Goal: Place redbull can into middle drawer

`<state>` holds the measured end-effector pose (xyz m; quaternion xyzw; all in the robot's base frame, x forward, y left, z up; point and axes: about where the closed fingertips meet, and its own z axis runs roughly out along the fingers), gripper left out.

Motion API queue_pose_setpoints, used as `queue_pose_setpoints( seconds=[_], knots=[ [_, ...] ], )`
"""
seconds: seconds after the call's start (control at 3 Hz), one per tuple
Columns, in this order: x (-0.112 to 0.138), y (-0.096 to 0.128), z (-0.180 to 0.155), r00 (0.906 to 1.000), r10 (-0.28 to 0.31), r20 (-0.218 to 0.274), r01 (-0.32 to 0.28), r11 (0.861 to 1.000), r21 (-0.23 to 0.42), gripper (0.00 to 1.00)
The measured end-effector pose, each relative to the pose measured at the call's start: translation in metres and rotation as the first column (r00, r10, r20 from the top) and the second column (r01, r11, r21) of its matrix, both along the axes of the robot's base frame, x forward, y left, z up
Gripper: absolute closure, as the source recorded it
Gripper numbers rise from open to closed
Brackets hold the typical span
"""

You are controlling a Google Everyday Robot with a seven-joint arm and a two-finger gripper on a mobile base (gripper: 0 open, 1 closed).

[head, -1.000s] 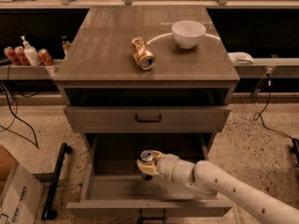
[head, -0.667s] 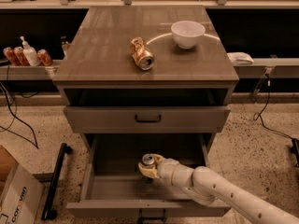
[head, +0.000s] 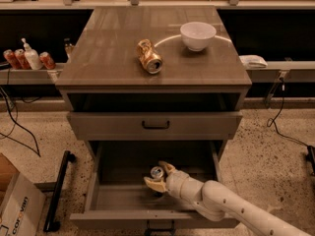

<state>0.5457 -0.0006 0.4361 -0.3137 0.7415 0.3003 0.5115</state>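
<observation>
- The cream two-finger claw (head: pixel 155 174) on the white arm reaches down inside the wide grey-beige middle drawer (head: pixel 117 196), which is pulled open
- The claw's fingers (head: pixel 151 183) sit on either side of the slim silver-and-blue redbull can (head: pixel 157 171), open around it
- The redbull can stands upright between the open fingers, silver top up, on the drawer's smooth grey floor near the middle
- The upper drawer with the black bar handle (head: pixel 155 125) is shut
- On the brown tabletop (head: pixel 106 48) a dented gold can (head: pixel 149 56) lies on its side, near a white bowl (head: pixel 198 35)
</observation>
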Motion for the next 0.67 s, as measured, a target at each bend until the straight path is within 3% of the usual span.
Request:
queue_pose_setpoints(
  seconds=[0.33, 0.67],
  knots=[
    [-0.0002, 0.0014, 0.0003, 1.0000, 0.002, 0.000, -0.002, 1.000, 0.001, 0.00],
    [-0.0002, 0.0014, 0.0003, 1.0000, 0.002, 0.000, -0.002, 1.000, 0.001, 0.00]
  ],
)
